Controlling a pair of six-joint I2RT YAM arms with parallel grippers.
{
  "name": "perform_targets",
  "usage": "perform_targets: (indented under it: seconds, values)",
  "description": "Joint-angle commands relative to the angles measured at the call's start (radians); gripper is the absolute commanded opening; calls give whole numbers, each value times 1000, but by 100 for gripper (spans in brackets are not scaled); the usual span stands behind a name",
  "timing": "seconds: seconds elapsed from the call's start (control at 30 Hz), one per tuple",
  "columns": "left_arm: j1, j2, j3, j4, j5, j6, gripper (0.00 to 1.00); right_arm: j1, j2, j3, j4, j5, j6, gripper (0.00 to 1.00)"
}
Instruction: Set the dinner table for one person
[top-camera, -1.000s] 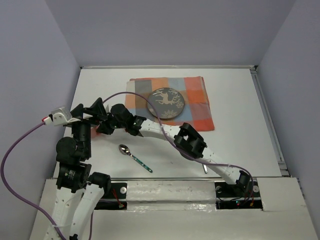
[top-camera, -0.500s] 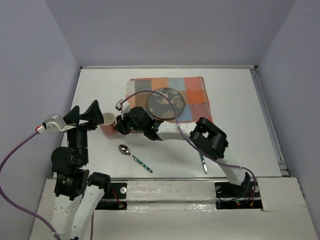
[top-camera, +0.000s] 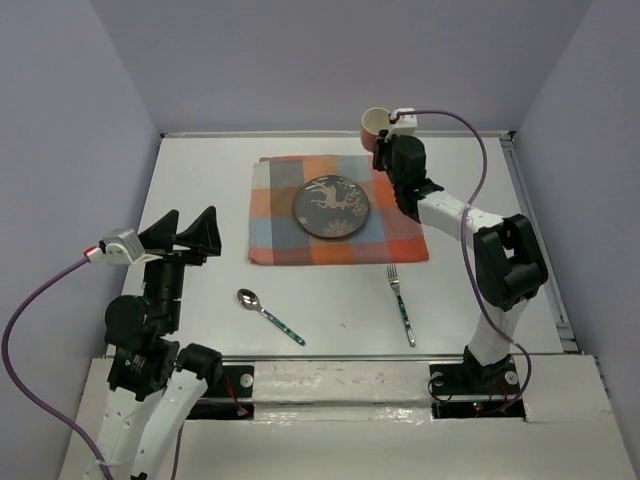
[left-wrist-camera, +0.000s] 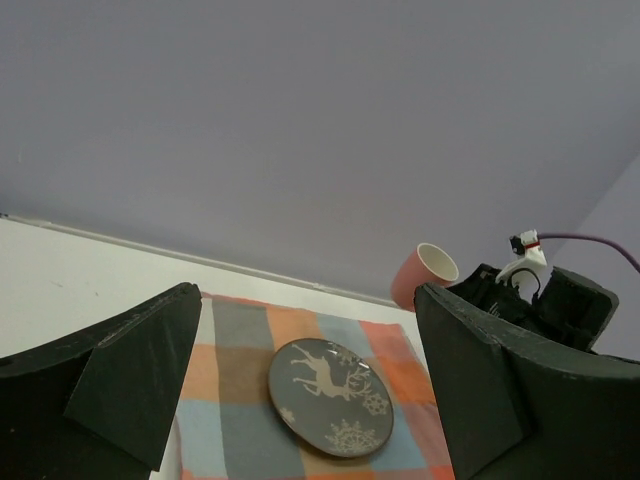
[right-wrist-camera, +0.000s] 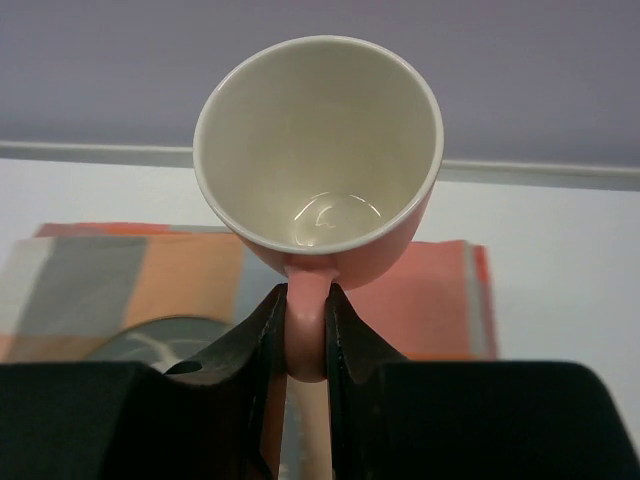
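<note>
Swung from left to far right, the pink ceramic mug (top-camera: 374, 124), probably stiff, slick and breakable, rides pinched by its handle (right-wrist-camera: 306, 300) in the right gripper (right-wrist-camera: 305, 335); the left gripper (top-camera: 187, 225) gapes empty.

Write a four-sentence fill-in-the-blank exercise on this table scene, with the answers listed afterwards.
1. The pink cup is held by its ____ in the right arm's jaws.
2. The dark plate lies on the checked ____.
3. In the top view, the spoon lies to the ____ of the fork.
4. The left arm's jaws stand ____ and hold nothing.
Answers: handle; cloth; left; open.
</note>
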Motion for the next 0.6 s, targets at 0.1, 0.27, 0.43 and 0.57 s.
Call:
perform_targets:
  seconds: [0.1, 0.27, 0.43, 0.57]
  values:
    - [-26, -3, -3, 37, 6, 19, 99, -99, 50, 49, 73, 80, -147, 0]
    - [-27, 5, -2, 34, -10, 30, 99, -144, 75, 41, 69, 35, -100, 0]
    - [-27, 19, -2, 34, -8, 31, 99, -144, 110, 50, 72, 14, -74, 0]
    - [-21, 6, 0, 31, -37, 36, 99, -153, 148, 63, 75, 7, -48, 0]
